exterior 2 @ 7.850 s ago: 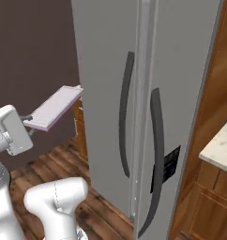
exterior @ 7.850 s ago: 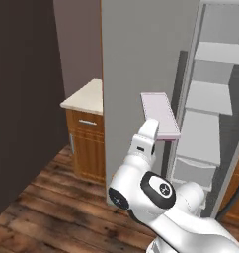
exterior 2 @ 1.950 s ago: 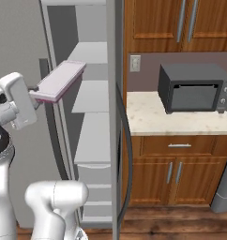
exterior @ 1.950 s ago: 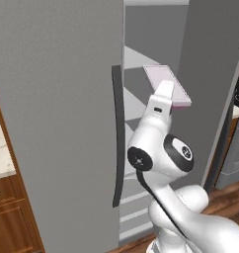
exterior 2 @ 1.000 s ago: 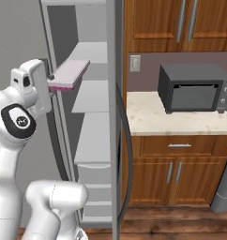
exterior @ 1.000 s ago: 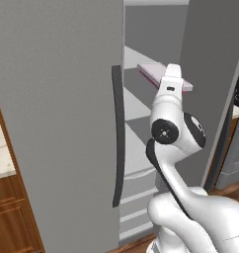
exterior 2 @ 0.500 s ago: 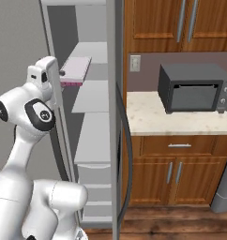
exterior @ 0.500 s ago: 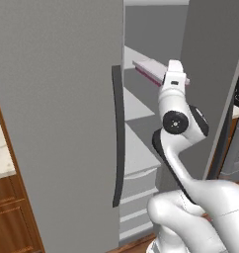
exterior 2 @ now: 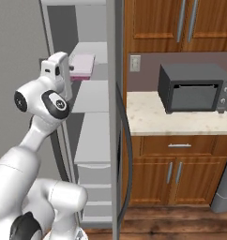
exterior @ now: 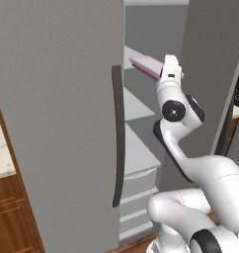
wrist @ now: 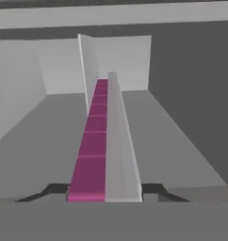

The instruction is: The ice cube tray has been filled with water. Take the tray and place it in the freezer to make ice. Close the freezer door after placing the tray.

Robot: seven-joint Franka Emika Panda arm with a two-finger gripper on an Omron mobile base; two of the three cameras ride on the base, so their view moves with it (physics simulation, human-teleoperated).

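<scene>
- The fingers (wrist: 105, 192) are clenched on the near end of the ice cube tray (wrist: 101, 141), one dark tip on each side of it.
- In the hand view the tray runs straight away from the fingers, its magenta compartments and one pale side wall showing.
- The tray (exterior 2: 82, 66) reaches into the freezer (exterior 2: 89, 136) above an upper pale grey shelf (exterior 2: 91, 95); whether it touches the shelf cannot be told.
- In the left base view the tray (exterior: 146, 66) juts from the hand, past the closed door's dark bar handle (exterior: 117, 136).
- A microwave (exterior 2: 196, 87) sits on the worktop (exterior 2: 181, 120) to the right.
</scene>
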